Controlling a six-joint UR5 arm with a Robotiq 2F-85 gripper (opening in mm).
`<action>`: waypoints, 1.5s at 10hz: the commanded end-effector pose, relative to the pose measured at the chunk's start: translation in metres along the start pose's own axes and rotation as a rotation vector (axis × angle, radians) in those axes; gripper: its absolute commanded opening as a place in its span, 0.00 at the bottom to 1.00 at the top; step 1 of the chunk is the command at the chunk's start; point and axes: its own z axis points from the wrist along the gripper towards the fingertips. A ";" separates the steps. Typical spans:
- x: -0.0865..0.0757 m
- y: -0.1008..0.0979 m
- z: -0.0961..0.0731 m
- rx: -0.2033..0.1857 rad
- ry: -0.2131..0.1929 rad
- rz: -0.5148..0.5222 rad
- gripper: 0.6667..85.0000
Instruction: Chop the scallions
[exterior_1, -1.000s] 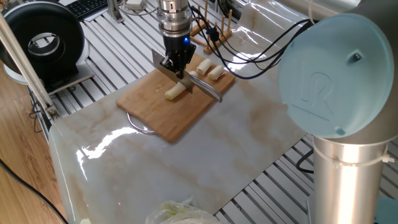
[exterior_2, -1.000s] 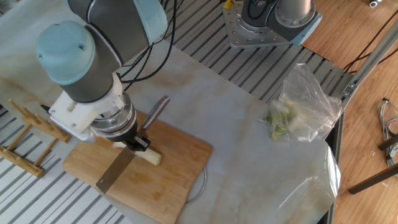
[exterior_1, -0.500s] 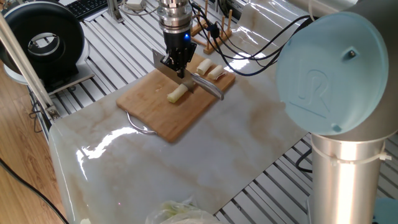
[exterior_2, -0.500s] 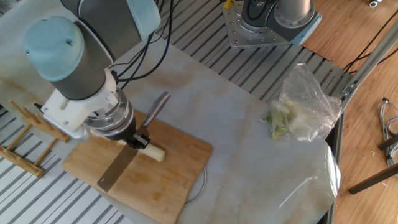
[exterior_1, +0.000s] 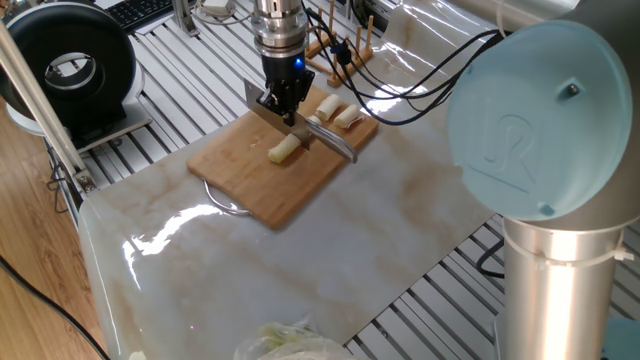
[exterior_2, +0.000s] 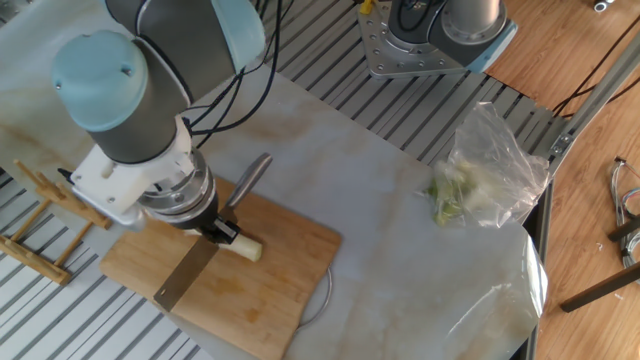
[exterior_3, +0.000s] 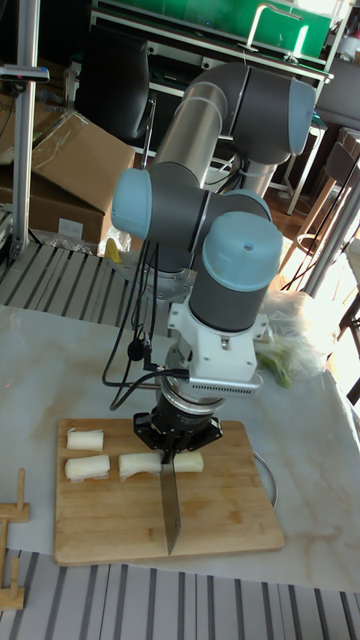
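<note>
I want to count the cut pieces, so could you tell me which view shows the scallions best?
The tall fixed view: four scallions chunks lie across the cutting board. One fixed view shows them smaller, partly behind the knife. The other fixed view shows only one.

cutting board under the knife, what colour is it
Light tan wood, the cutting board shows best in one fixed view.
</note>
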 end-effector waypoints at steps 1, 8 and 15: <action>-0.010 0.004 0.004 0.004 -0.051 0.007 0.01; -0.010 -0.001 -0.017 -0.012 -0.062 -0.031 0.01; -0.017 0.001 -0.003 -0.018 -0.063 -0.030 0.01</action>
